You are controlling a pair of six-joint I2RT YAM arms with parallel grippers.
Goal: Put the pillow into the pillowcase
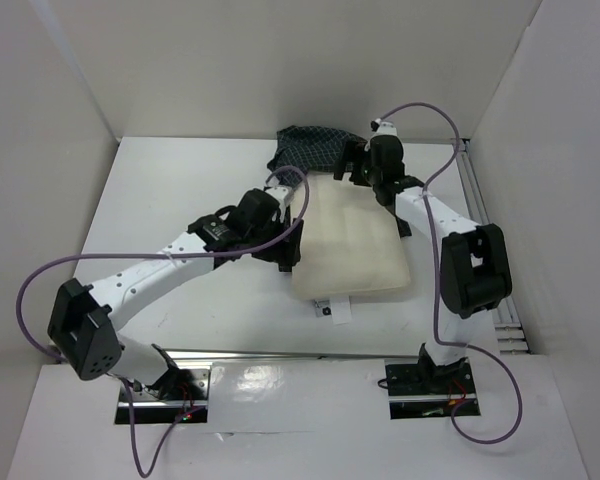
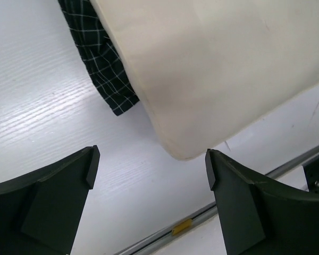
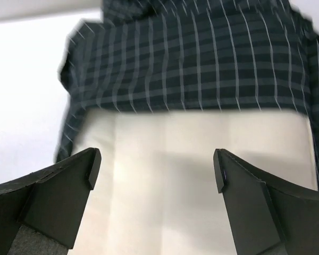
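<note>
Left end effector hangs well above the table at the left edge of the pillow, its arm stretched diagonally from the near-left base. The right end effector hovers over the pillow's far end, its arm reaching up along the pillow's right side and bending inward. The pillow lies mid-surface, mostly bare, with the bunched pillowcase overlapping only its far end. Both end effectors gape wide, fingers clear of cloth and cushion, holding nothing.
</note>
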